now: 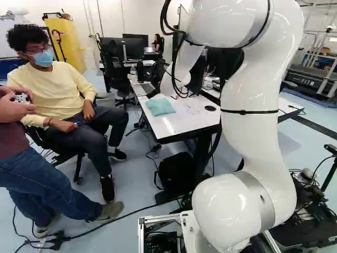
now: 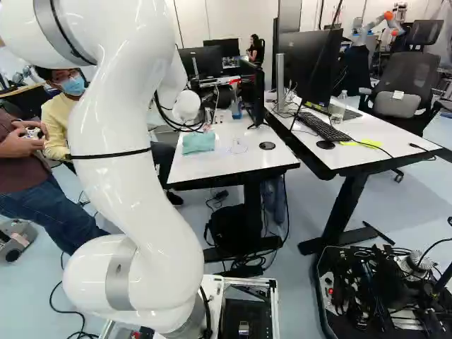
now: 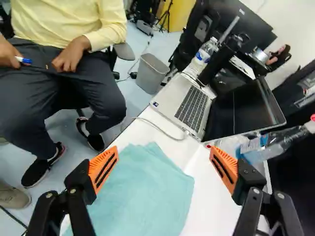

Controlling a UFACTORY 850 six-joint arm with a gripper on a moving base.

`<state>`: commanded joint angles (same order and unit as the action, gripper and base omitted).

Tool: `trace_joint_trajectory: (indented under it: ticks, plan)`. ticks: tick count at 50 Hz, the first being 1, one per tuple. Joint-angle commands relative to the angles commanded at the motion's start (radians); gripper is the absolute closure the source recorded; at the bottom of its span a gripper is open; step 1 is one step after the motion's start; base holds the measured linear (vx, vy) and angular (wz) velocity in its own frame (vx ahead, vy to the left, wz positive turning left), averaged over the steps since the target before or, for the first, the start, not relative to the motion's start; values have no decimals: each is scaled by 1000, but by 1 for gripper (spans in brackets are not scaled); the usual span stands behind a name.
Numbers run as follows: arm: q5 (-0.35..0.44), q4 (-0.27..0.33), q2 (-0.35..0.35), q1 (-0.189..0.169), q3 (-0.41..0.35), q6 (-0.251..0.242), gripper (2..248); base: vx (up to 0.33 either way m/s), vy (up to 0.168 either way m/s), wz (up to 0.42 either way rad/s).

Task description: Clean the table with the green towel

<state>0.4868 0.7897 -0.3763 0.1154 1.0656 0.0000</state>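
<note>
one soft, pale green cloth towel (image 3: 147,201): spread, a little rumpled, on the white rectangular bench (image 2: 212,168); just above the middle of the left base view, left of centre in the right base view.
black two-fingered hand with orange pads (image 3: 164,160): wide open, nothing held.
hand to towel: the towel lies below the hand, off to the side of the finger farther from the clear plastic bottle (image 3: 275,147); the hand does not look centred over it.
towel's point: one corner aims ahead of the hand, toward the thin white cable (image 3: 162,130) and the open silver laptop (image 3: 184,105).
towel's long axis: cannot tell; it looks nearly square and part is cut off in the wrist view.
white arm (image 1: 247,105): the only one working this bench, so its hand is the near one.
bench job: at the start, i judge; likely next, centre over the cloth, lower, pinch a fold.
bottle: could get knocked if the hand swings that way.
</note>
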Motion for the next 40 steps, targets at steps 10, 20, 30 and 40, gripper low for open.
trace_joint_trajectory:
  ticks: [10, 20, 30, 40]
  plan:
    - [8, 105, 49, 15, -35, 0, 3, 0, 0, 0]
    - [1, 210, 79, 21, -46, 0, 3, 0, 0, 0]
    - [-29, 315, 101, 21, -47, 0, 3, 0, 0, 0]
    - [-66, 418, 122, 22, -48, 0, 3, 0, 0, 0]
